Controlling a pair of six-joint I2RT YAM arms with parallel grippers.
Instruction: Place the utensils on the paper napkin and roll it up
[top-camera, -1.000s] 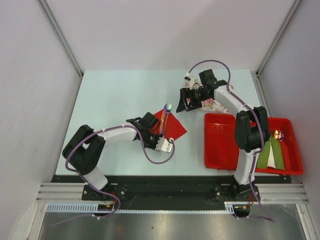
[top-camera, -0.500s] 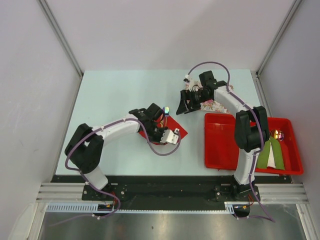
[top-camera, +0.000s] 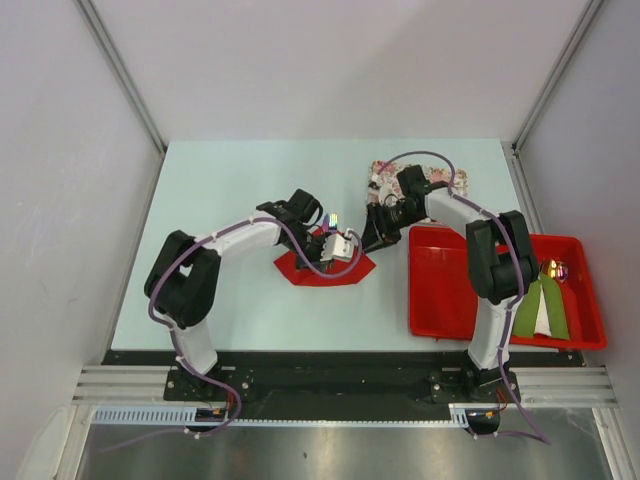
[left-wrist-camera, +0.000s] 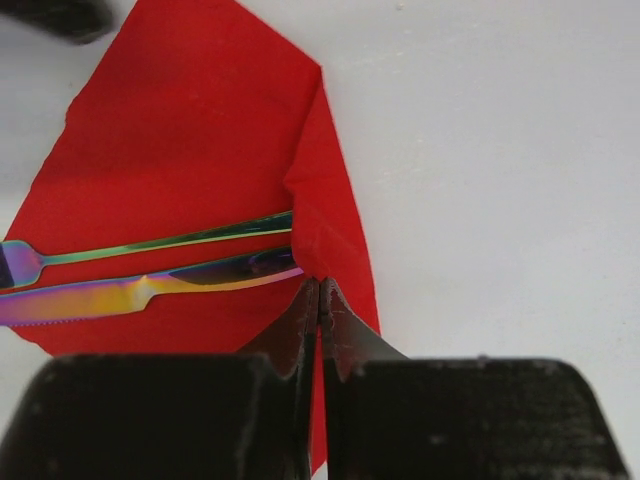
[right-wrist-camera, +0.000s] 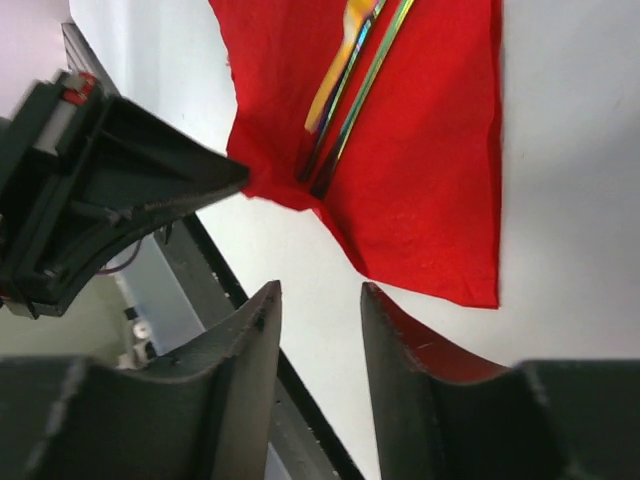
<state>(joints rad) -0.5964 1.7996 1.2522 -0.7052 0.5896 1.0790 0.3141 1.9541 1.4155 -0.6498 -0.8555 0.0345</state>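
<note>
The paper napkin (top-camera: 325, 268) is seen in the middle of the table (top-camera: 230, 200), just left of the red tray (top-camera: 445, 290) and apart from it by a narrow strip of table. In the left wrist view its right edge is lifted and folded over. This fold is pinched by the left gripper (left-wrist-camera: 319, 292), whose fingers are pressed together on the paper. The utensils (left-wrist-camera: 150, 268) are laid on the napkin side by side. The knife (left-wrist-camera: 120, 296) with a serrated edge is the lower one, and a thinner piece (left-wrist-camera: 170, 240) is above it, its head cut by the left frame edge. Their handle ends are covered by the fold. Bare table is seen over most of the right half of that view.

The right gripper (right-wrist-camera: 320, 295) is held just right of the napkin in the top view. Its fingers are spread with a small gap and nothing is held between them. In its own view the napkin fills the upper middle, with one straight edge on the right and a torn-looking lower edge, and the left gripper is seen at the left.

A floral mat (top-camera: 440, 177) is placed at the upper right of the table, behind the right arm. A green napkin roll (top-camera: 527, 308) is laid in the right part of the tray. Wide table surface is left open in the upper left of the top view.
</note>
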